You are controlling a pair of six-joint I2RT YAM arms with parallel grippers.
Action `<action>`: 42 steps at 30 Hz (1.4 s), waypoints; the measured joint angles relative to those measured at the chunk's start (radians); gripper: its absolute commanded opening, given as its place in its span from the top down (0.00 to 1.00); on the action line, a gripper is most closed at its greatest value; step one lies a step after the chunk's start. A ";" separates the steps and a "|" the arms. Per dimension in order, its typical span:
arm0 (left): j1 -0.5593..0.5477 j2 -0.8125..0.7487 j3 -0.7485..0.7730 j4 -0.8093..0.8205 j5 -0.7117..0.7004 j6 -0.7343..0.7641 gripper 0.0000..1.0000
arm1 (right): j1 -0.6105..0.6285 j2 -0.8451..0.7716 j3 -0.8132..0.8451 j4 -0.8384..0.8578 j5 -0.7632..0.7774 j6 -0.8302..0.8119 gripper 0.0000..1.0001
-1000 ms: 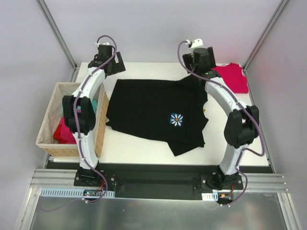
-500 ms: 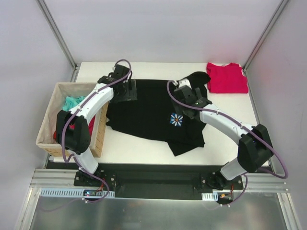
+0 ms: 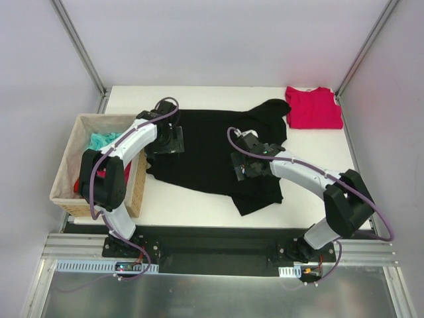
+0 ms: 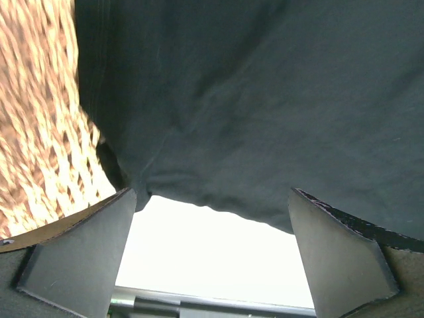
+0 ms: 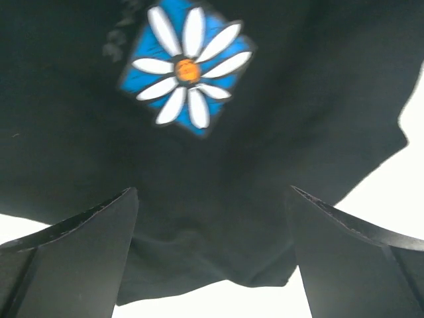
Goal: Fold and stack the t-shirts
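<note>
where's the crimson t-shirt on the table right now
In the top view, the crimson t-shirt lies flat at the far right corner of the table, just right of the black t-shirt.

Overhead, the black shirt (image 3: 205, 152) is lit evenly, with faint shadows cast under its edges. In the wrist views the table (image 4: 205, 252) beside it is overexposed, and the basket (image 4: 40, 132) is blurred.
</note>
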 measured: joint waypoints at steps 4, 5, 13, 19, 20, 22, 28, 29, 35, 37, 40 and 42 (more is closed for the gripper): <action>0.000 0.000 -0.025 -0.018 0.002 -0.016 0.01 | 0.037 0.068 0.039 -0.026 -0.029 0.025 0.07; 0.000 0.000 -0.029 -0.018 0.002 -0.019 0.01 | 0.042 0.084 0.046 -0.032 -0.031 0.030 0.07; 0.000 0.000 -0.034 -0.021 0.005 -0.023 0.01 | 0.064 0.164 0.055 -0.087 -0.117 0.087 0.08; 0.000 0.000 -0.034 -0.021 0.005 -0.023 0.01 | 0.063 0.163 0.006 -0.079 -0.192 0.123 0.08; 0.000 0.000 -0.034 -0.021 0.005 -0.022 0.01 | 0.063 0.160 -0.007 -0.075 -0.206 0.130 0.08; 0.000 0.000 -0.033 -0.021 0.005 -0.022 0.01 | 0.063 0.140 -0.030 -0.070 -0.227 0.143 0.08; 0.000 -0.001 -0.033 -0.021 0.005 -0.022 0.01 | 0.063 0.046 -0.131 -0.045 -0.278 0.177 0.08; 0.000 -0.001 -0.033 -0.021 0.005 -0.022 0.01 | 0.062 0.026 -0.151 -0.037 -0.286 0.185 0.08; 0.000 -0.013 -0.033 -0.022 0.007 -0.023 0.01 | 0.047 -0.124 -0.289 -0.003 -0.313 0.244 0.07; 0.000 -0.025 -0.033 -0.022 0.010 -0.023 0.01 | 0.029 -0.177 -0.331 0.000 -0.323 0.263 0.08; 0.000 -0.050 -0.033 -0.022 0.017 -0.026 0.01 | -0.001 -0.250 -0.382 -0.013 -0.335 0.282 0.07; 0.000 -0.070 -0.033 -0.022 0.022 -0.031 0.01 | -0.023 -0.306 -0.415 -0.046 -0.336 0.287 0.07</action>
